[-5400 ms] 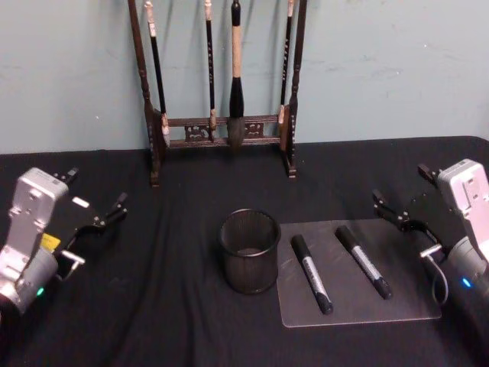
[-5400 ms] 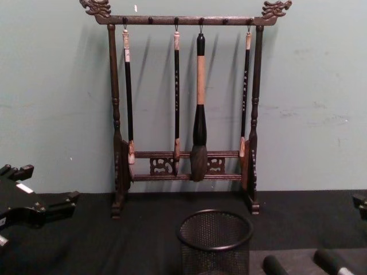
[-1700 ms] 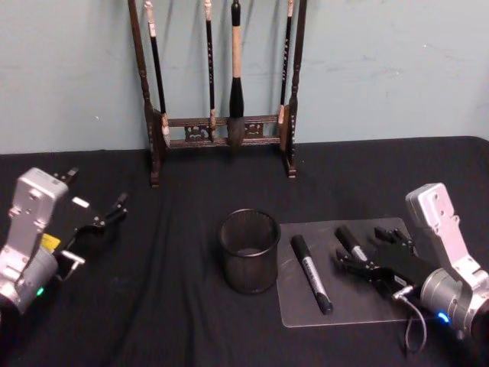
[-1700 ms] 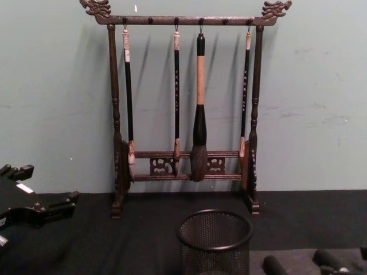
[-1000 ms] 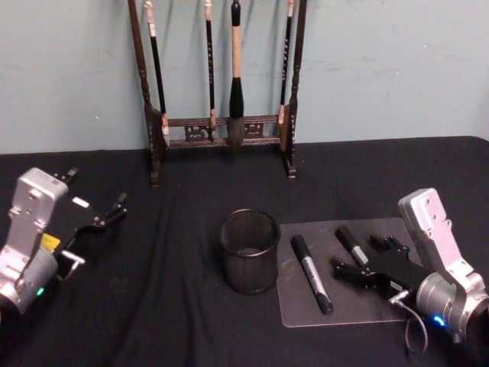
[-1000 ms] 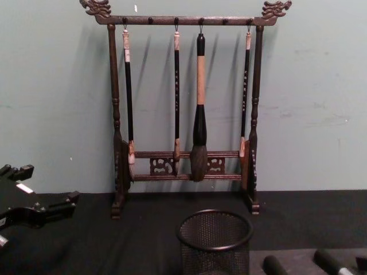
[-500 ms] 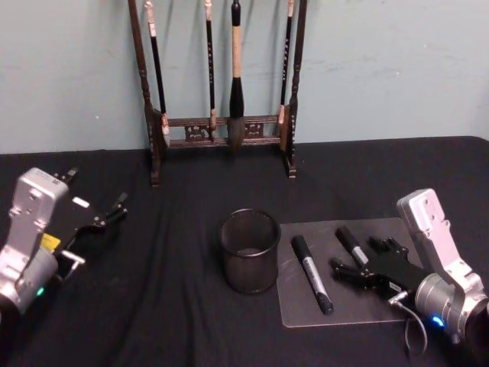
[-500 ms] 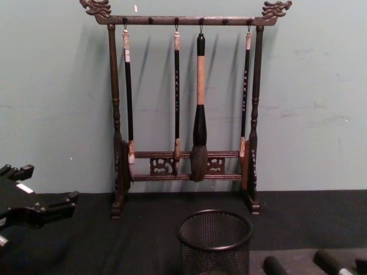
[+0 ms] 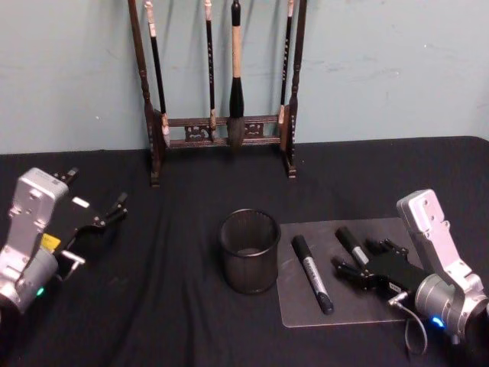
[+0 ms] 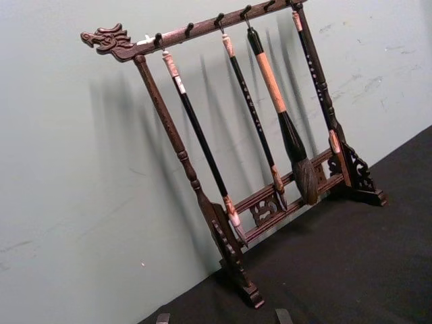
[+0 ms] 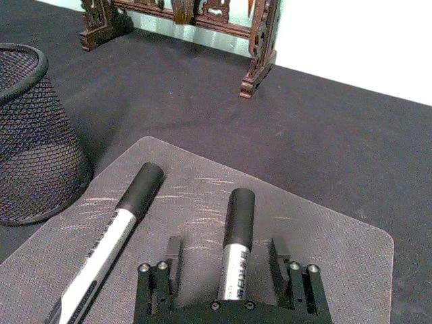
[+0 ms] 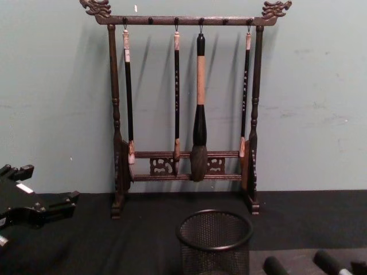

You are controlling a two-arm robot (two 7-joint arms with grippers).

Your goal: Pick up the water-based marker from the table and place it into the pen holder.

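Two black markers with grey labels lie on a clear mat [image 9: 405,302]. The left marker [image 9: 312,274] is beside the pen holder [image 9: 248,252], a round black mesh cup. My right gripper [image 9: 354,256] is low over the mat and open, its fingers [image 11: 174,253] on either side of the right marker [image 11: 237,223]. In the right wrist view that marker's cap points away between the jaws, and the other marker [image 11: 121,229] and the pen holder [image 11: 27,135] lie off to one side. My left gripper [image 9: 99,218] is parked open at the table's left.
A tall dark wooden brush rack [image 9: 221,130] with hanging brushes stands at the back against the green wall. Black cloth [image 9: 168,306] covers the table. The chest view shows the pen holder [image 12: 214,238] in front of the rack [image 12: 186,166].
My right gripper came in from the table's right edge and dropped onto the mat around the right marker. In the last half second it has barely shifted. The left arm has not moved.
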